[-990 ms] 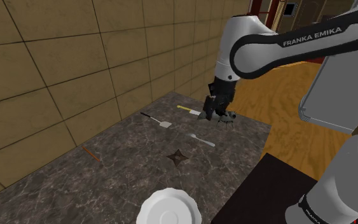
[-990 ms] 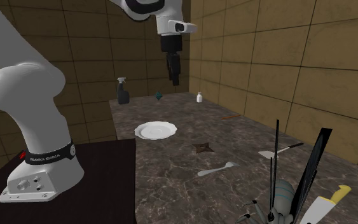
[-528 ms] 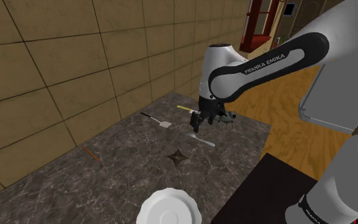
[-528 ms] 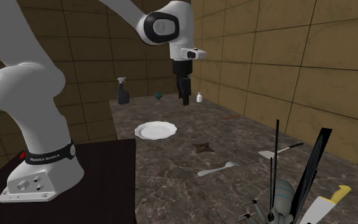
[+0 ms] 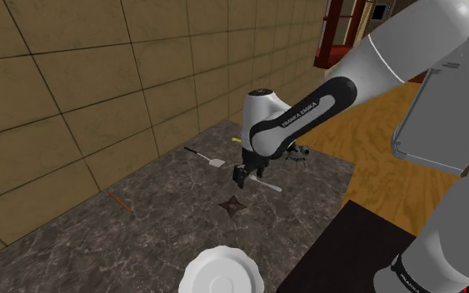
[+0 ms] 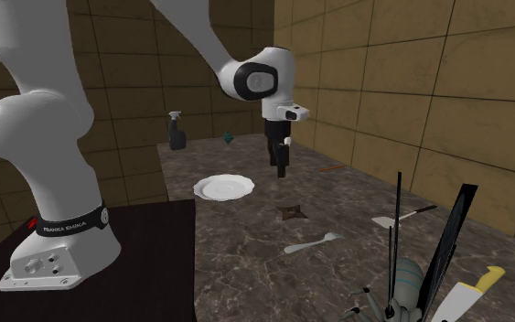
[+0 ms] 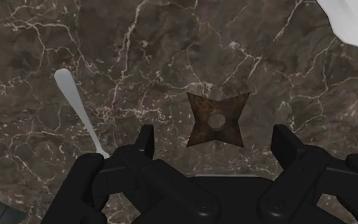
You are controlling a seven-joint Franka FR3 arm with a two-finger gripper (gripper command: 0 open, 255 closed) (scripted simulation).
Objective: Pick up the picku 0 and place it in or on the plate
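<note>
— Where's the thing it has to lift?

— That brown four-pointed star [image 5: 233, 205], lying flat on the dark marbled counter [image 5: 157, 225] with a round hole at its middle. Nothing is touching it.

— And the hand?

— The black gripper [image 5: 240, 176] hangs above the counter, pointing down, just over the star. From the wrist camera the star sits between the two fingers [image 7: 147, 141] and a little ahead of them. The jaws are spread wide, with stone showing on both sides of the star and no contact.

— Where's the plate?

— The white plate [image 5: 220, 273] (scalloped rim, nothing on it) is at the counter's near edge in the shoulder view, apart from the star.

— What else is lying around?

— A white fork [image 5: 266, 184] is just beside the star on the side away from the plate. Past it there's a small spatula [image 5: 210, 158] nearer the tiled wall. A thin brown stick [image 5: 120, 201] lies well off toward the shoulder view's left. At the far end in the second exterior view stand a dark spray bottle [image 6: 177, 131] and a little white bottle [image 6: 286, 139].
</note>
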